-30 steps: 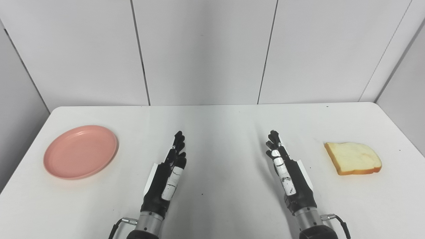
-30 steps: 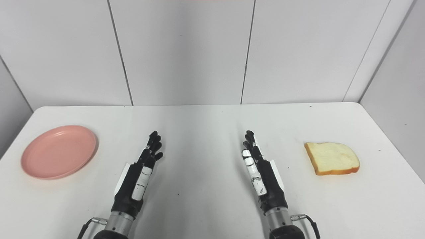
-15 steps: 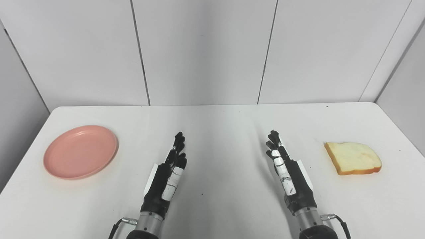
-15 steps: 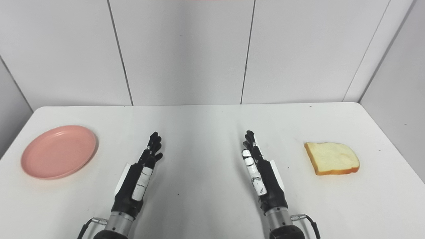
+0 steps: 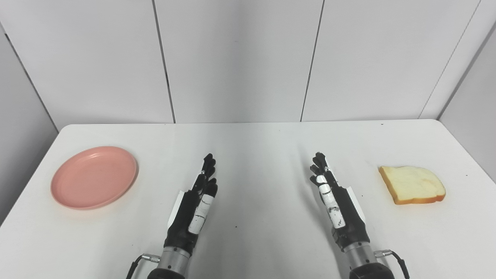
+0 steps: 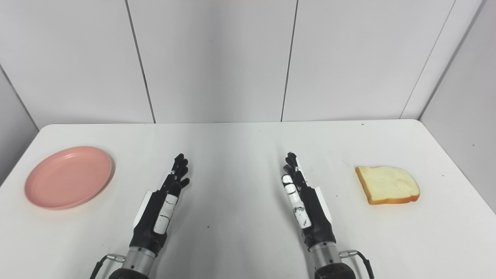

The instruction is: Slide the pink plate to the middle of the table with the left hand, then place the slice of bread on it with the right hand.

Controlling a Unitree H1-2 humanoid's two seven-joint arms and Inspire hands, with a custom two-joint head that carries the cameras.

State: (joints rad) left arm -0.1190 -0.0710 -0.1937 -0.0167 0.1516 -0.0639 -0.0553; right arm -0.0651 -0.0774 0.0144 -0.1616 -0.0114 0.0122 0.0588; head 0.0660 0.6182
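Observation:
The pink plate [image 5: 94, 176] lies flat and bare at the table's left side. A slice of bread [image 5: 411, 184] with a brown crust rests on the table at the far right. My left hand [image 5: 195, 205] hovers edge-on over the front middle, fingers straight and holding nothing, well right of the plate. My right hand [image 5: 335, 201] mirrors it, open and holding nothing, a short way left of the bread. Neither hand touches anything.
The white table [image 5: 263, 147] ends at grey wall panels behind and on both sides. A broad bare stretch of tabletop separates the two hands. Cables [image 5: 395, 257] trail from the wrists at the bottom edge.

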